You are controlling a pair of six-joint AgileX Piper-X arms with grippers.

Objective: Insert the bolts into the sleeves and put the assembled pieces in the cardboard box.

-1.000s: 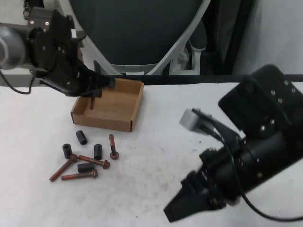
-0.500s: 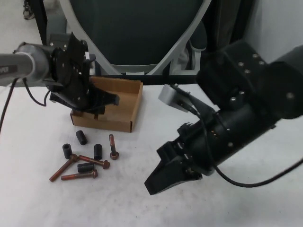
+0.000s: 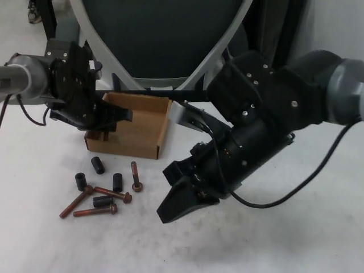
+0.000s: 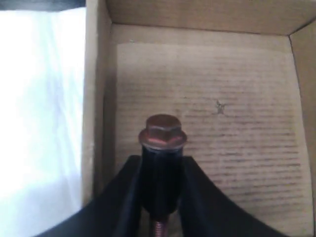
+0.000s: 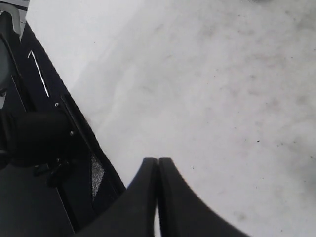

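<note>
In front of the cardboard box (image 3: pixel 122 147) and off to its right, nearest the camera, the right gripper (image 3: pixel 179 202) hangs low over the white bench (image 3: pixel 68 244). Its two fingers (image 5: pixel 148 173) are pressed together with nothing between them.

Closer to the box, just before its front wall, lies a loose scatter of four rusty bolts (image 3: pixel 95 211) and four short black sleeves (image 3: pixel 98 165), some of them touching.

Over the left part of the box, the left gripper (image 3: pixel 114 116) is clamped on a black sleeve (image 4: pixel 160 173) with a bolt (image 4: pixel 162 132) pushed through it. The hex head sits at one end of the sleeve and the threaded tip pokes out of the other. This joined piece hangs above the box floor, near the left side wall (image 4: pixel 96 98); whether it touches the floor cannot be told.
</note>
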